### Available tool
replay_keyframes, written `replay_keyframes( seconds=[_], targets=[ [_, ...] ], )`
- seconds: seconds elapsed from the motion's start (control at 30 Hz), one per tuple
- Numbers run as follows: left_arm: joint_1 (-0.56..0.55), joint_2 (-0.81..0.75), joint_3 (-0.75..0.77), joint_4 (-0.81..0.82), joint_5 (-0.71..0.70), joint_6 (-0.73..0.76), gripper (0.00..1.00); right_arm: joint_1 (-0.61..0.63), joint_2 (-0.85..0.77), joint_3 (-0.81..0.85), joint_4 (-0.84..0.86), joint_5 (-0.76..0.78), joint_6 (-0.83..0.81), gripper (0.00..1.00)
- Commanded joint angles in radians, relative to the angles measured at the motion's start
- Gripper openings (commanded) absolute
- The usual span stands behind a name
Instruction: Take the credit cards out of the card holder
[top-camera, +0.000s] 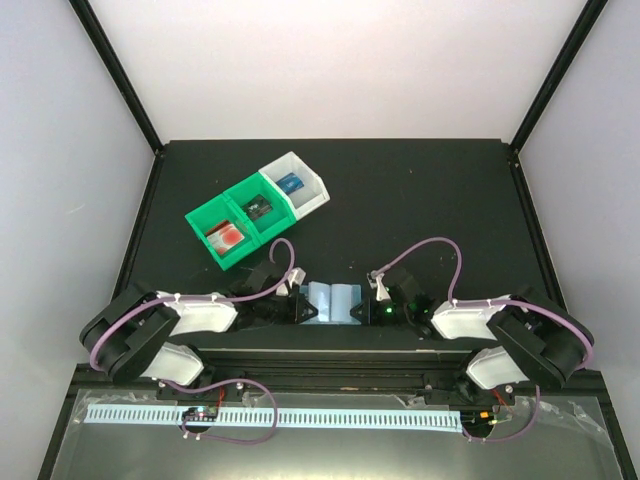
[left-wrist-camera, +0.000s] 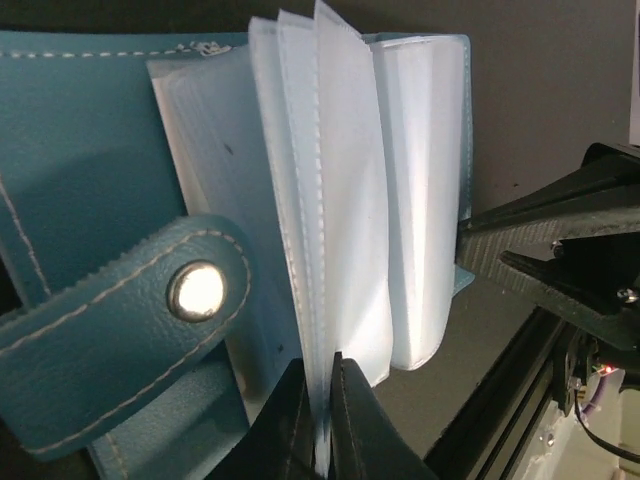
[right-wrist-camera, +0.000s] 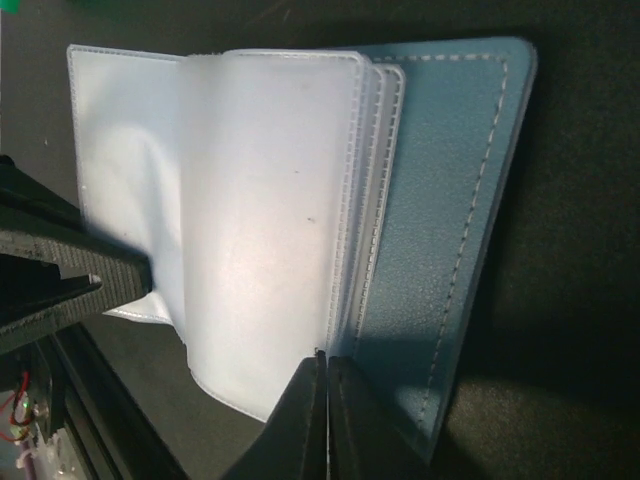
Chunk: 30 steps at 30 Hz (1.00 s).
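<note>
The card holder (left-wrist-camera: 90, 200) is covered in grained teal-blue, edged with white stitching, and a silver snap (left-wrist-camera: 197, 290) is set in its strap. Its inner sleeves (right-wrist-camera: 260, 200) are a milky, translucent pale blue with stitched borders. The counter (top-camera: 420, 190) is matt black. Two bins (top-camera: 240, 255) are coloured bright green and a third bin (top-camera: 312, 207) white; a red card (top-camera: 227, 236), a dark card (top-camera: 258, 210) and a blue card (top-camera: 291, 184) are seen inside them. The left hand (left-wrist-camera: 320, 420) and right hand (right-wrist-camera: 325, 410) are finished in black.
</note>
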Motion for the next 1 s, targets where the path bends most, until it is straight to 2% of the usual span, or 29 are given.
replay_keyframes(
  seconds=[0.0,0.1,0.17,0.27,0.37,0.5,0.6,0.67,0.73,0.77,0.97],
  targets=[
    [-0.016,0.005,0.043,-0.007,0.000,0.011,0.02,0.007,-0.002,-0.016,0.026,0.004,0.011,0.02],
    [-0.016,-0.009,0.061,-0.085,-0.046,0.036,0.03,0.007,-0.027,-0.032,0.038,0.027,0.025,0.01],
    [-0.016,-0.024,0.065,-0.129,-0.075,0.043,0.14,0.007,-0.044,-0.038,0.034,0.040,0.027,0.01],
    [-0.017,-0.062,0.053,-0.169,-0.100,0.041,0.26,0.006,-0.065,-0.033,-0.007,0.050,0.019,0.02],
    [-0.016,-0.128,0.049,-0.217,-0.125,0.034,0.42,0.007,-0.111,-0.022,-0.073,0.081,0.002,0.08],
    [-0.016,-0.253,0.075,-0.313,-0.158,0.045,0.52,0.007,-0.217,0.009,-0.206,0.134,-0.033,0.18],
    [-0.014,-0.350,0.120,-0.426,-0.206,0.067,0.67,0.007,-0.326,0.033,-0.313,0.173,-0.054,0.26],
    [-0.015,-0.422,0.149,-0.496,-0.242,0.080,0.76,0.007,-0.413,0.051,-0.384,0.210,-0.064,0.39],
    [-0.014,-0.495,0.180,-0.554,-0.267,0.096,0.93,0.006,-0.498,0.069,-0.454,0.242,-0.073,0.52],
    [-0.014,-0.535,0.194,-0.583,-0.281,0.103,0.98,0.006,-0.537,0.079,-0.491,0.256,-0.076,0.58],
    [-0.013,-0.754,0.291,-0.743,-0.367,0.148,0.99,0.005,-0.744,0.190,-0.696,0.328,-0.122,0.99]
  ],
)
